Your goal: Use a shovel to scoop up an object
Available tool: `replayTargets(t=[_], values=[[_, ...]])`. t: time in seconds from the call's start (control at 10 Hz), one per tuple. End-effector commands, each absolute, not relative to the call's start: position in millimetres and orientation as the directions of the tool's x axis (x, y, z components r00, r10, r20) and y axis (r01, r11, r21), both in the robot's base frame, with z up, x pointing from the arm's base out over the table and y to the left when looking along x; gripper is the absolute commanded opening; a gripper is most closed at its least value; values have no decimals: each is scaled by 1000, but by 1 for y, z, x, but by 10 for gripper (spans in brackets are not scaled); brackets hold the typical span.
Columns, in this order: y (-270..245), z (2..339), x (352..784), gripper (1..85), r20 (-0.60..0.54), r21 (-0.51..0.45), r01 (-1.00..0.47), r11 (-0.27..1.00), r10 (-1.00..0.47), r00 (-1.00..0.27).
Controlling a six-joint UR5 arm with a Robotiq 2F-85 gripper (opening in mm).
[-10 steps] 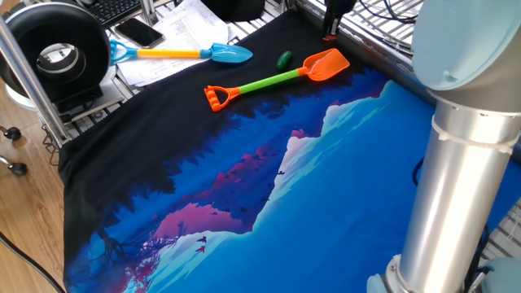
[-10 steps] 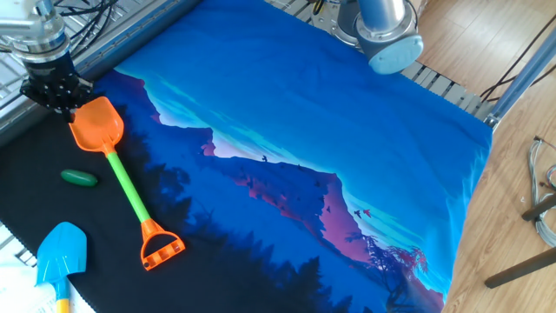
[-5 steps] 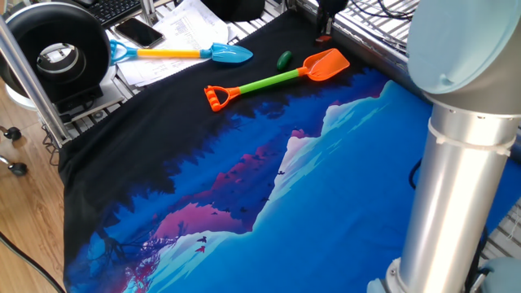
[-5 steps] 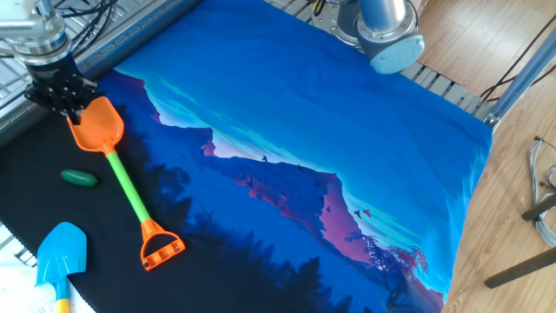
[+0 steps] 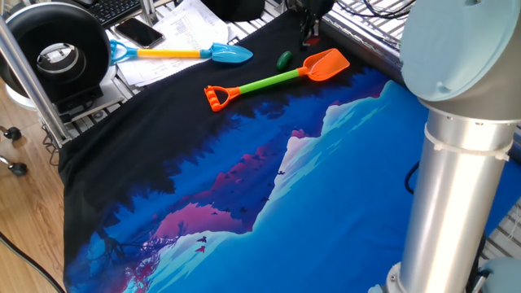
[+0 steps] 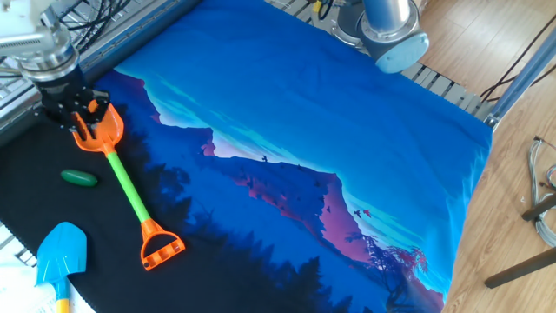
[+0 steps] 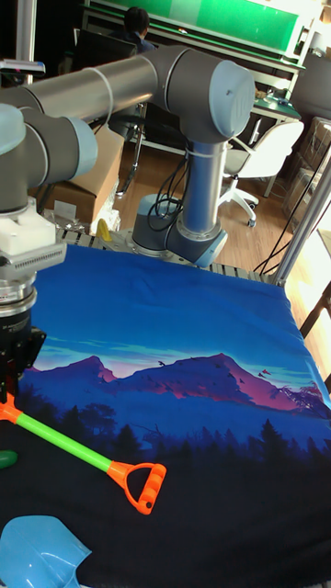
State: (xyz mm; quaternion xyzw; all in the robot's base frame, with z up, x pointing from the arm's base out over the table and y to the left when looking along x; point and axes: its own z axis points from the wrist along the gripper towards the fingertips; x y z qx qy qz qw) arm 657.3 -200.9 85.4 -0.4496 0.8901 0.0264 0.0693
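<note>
Mountain-print cloth [image 6: 347, 130] covered the table. The shovel [image 6: 117, 169] lay at left of the frame, probably light, rigid plastic, best grasped on its green shaft. The object [image 6: 79, 177] lay just left of it. The gripper [image 6: 80, 115] hovered over the blade; its opening could not be judged, its fingertips blurred.

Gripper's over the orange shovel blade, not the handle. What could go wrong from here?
1. The gripper sits over the blade of the shovel; grasped there, no scoop is left free for the object.
2. A blade-end grasp leaves the green shaft and handle hanging, so the shovel may swing.
3. The blue shovel lies close by, so a sweep could knock it.
</note>
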Motion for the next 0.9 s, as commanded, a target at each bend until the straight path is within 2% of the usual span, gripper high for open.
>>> replayTargets(t=[0.0,0.1,0.3,0.5,0.7,0.8], values=[[-187,86,656,850,-152,9,-827,562,-817,-557],[-182,85,656,850,-156,9,-847,531,-836,-526],[-169,79,656,787,-161,27,-862,506,-849,-503],[-157,77,660,707,-154,28,-864,503,-852,-501],[-152,74,662,577,-142,21,-869,495,-859,-493],[-151,70,664,563,-141,19,-874,486,-864,-483]])
